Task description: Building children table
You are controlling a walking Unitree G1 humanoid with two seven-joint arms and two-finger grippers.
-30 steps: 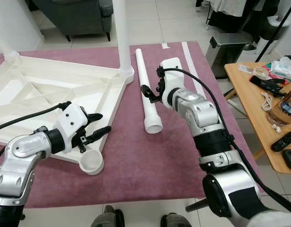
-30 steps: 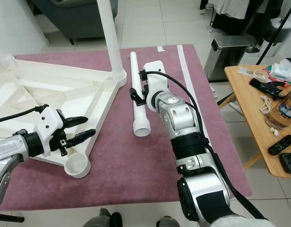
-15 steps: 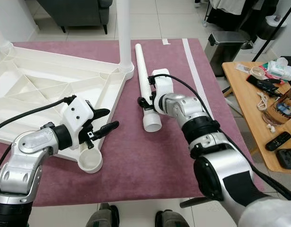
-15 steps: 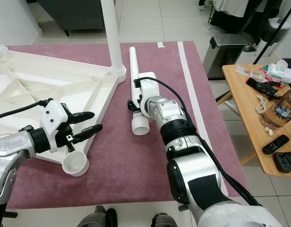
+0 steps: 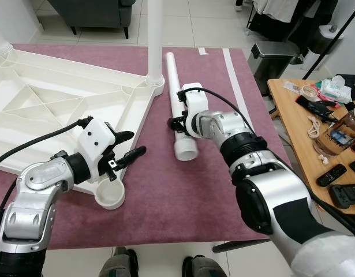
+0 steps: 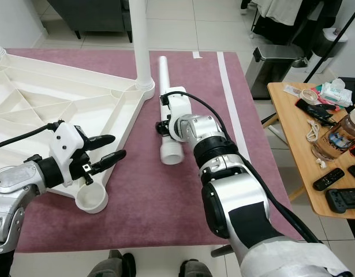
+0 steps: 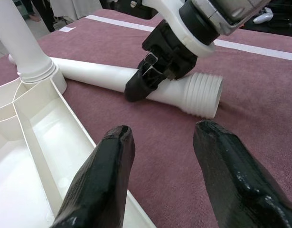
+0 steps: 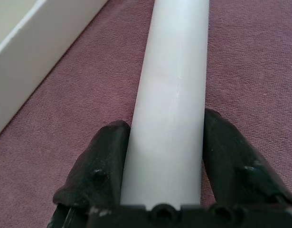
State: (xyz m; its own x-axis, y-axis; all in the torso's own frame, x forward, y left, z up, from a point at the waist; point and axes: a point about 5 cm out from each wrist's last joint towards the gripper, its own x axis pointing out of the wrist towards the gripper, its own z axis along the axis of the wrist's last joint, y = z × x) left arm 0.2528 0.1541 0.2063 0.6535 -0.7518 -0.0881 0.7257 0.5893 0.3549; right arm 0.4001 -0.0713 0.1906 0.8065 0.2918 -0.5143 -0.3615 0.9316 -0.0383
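Observation:
An upturned white table top (image 5: 50, 109) lies on a maroon rug. One white leg (image 5: 154, 46) stands upright in each far corner. A third, loose leg tube (image 5: 176, 86) lies flat on the rug beside it, threaded end towards me. My right gripper (image 5: 178, 122) is down on that tube just behind the threads. Its fingers (image 8: 108, 156) press against both sides of the tube (image 8: 174, 85). My left gripper (image 5: 131, 144) hovers open over the table top's near edge, close to the empty corner socket (image 5: 109, 197). Nothing sits between its fingers (image 7: 108, 180).
A wooden side table (image 5: 304, 133) stands right of the rug, carrying remotes, a bottle and other clutter. A grey bin (image 5: 272, 57) is behind it, and a dark armchair (image 5: 96, 11) stands beyond the rug. Bare rug lies in front of the tube's end.
My right gripper has come down from above the loose tube and closed around it near the threaded end. The left gripper has barely moved. The camera has shifted slightly.

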